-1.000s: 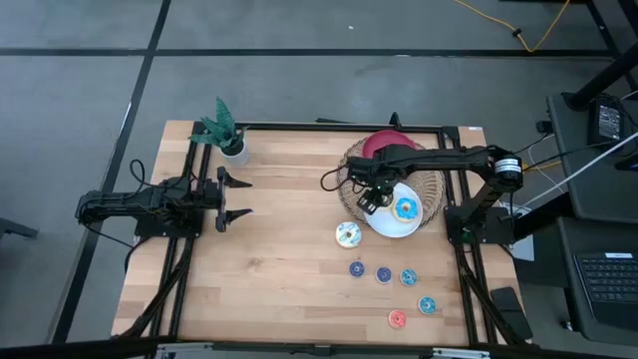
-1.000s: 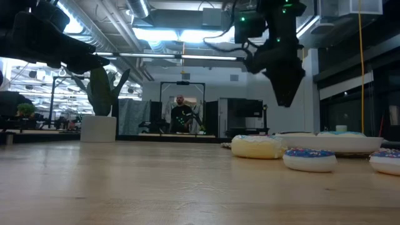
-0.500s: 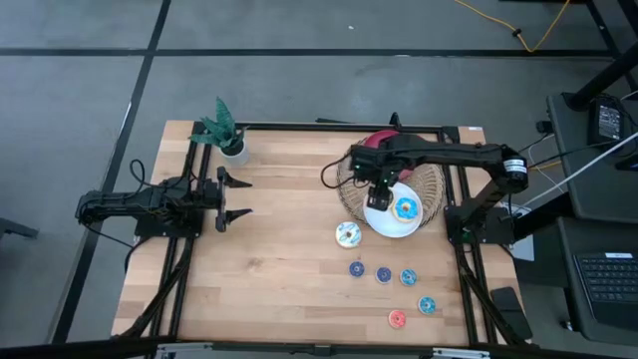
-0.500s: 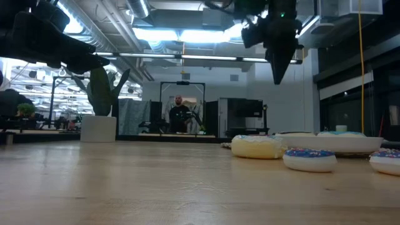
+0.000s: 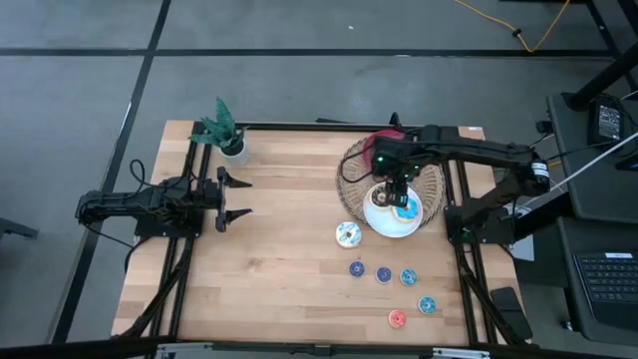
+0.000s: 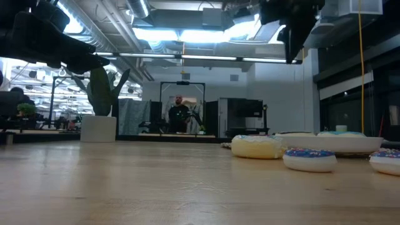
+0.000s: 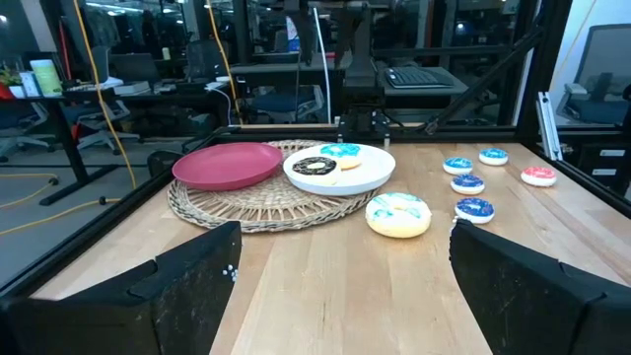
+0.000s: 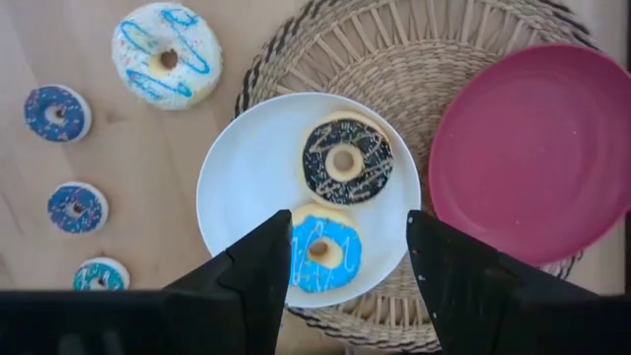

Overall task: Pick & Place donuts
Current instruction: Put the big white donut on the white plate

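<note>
Right jaws part open above white plate

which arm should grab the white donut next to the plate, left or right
Right. Its part-open gripper hangs over the white plate, just beside the white donut. The left gripper waits open, far across the table.

No text, label, brand, number or sign can be read in any of the views.
</note>
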